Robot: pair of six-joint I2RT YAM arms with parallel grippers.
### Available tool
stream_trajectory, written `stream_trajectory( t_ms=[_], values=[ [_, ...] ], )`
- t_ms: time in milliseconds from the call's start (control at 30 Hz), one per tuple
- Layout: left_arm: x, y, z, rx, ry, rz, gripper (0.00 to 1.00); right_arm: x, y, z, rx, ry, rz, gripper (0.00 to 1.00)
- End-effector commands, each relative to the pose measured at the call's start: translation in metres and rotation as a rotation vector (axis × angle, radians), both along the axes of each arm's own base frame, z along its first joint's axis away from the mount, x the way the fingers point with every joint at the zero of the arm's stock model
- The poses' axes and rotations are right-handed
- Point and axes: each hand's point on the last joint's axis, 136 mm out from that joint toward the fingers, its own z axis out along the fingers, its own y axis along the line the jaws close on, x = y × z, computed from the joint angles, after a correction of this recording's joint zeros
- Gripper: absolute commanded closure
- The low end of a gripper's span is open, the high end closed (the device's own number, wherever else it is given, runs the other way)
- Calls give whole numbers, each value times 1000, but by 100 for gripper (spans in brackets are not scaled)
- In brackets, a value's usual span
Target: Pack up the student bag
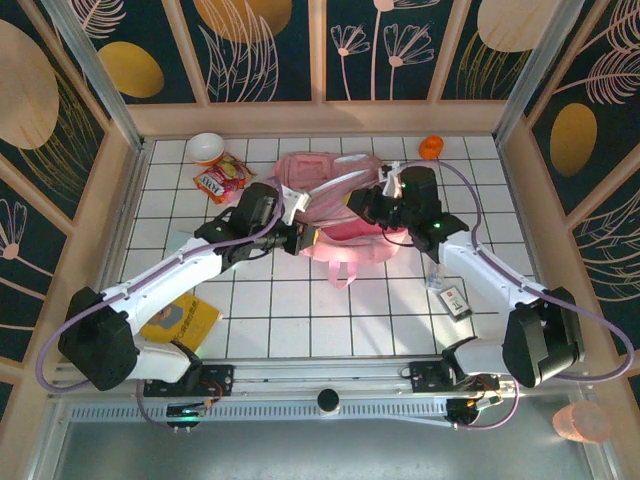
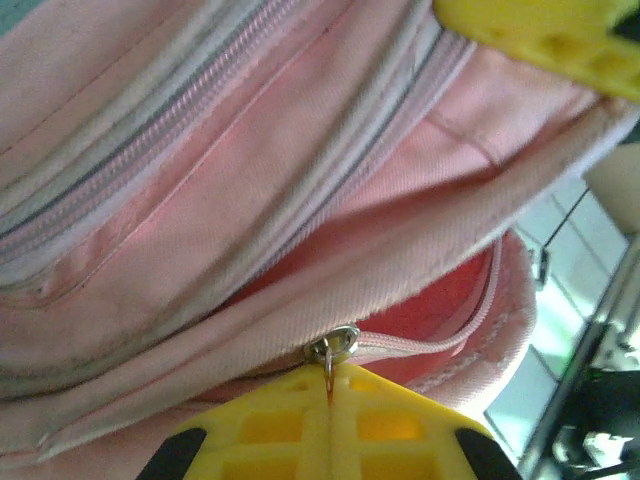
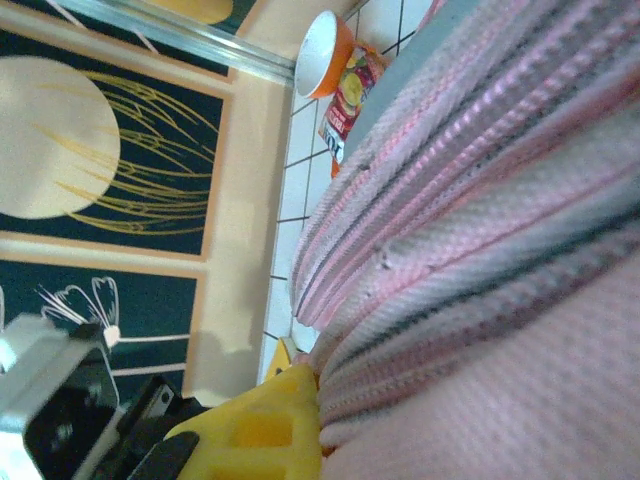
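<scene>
Location: large soft pink fabric backpack (image 1: pixel 335 200) lies just 12 o'clock of centre on the desk (image 1: pixel 300 320). Left hand (image 2: pixel 328 400) is clamped on the metal zip pull (image 2: pixel 335 345); right hand (image 1: pixel 373 204) is closed on backpack fabric. Risk: the thin pull slips free, or slack fabric jams the slider.

Our left arm (image 1: pixel 170 270) and right arm (image 1: pixel 490 275) reach from the near edge toward the middle of the table (image 1: pixel 300 320). Our left gripper (image 2: pixel 328 400) is closed on a zipper pull (image 2: pixel 333 350). Our right gripper (image 1: pixel 362 205) is closed too, one yellow finger (image 3: pixel 262 425) touching the student bag (image 1: pixel 320 170).
</scene>
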Motion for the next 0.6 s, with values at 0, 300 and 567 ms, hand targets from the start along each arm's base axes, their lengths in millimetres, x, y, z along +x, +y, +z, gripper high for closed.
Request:
stream_trajectory(
  t_ms=[0,300,567],
  values=[
    [9,-16,33,-259,146,94,100,-8,17,18,-15,-147,73,100],
    [-9,-26,35,-464,365,96,100,-22,27,1,-104,-256,130,100],
    [-39,-20,14,-260,326,-82,100,-27,20,-10,-116,-241,213,100]
  ],
)
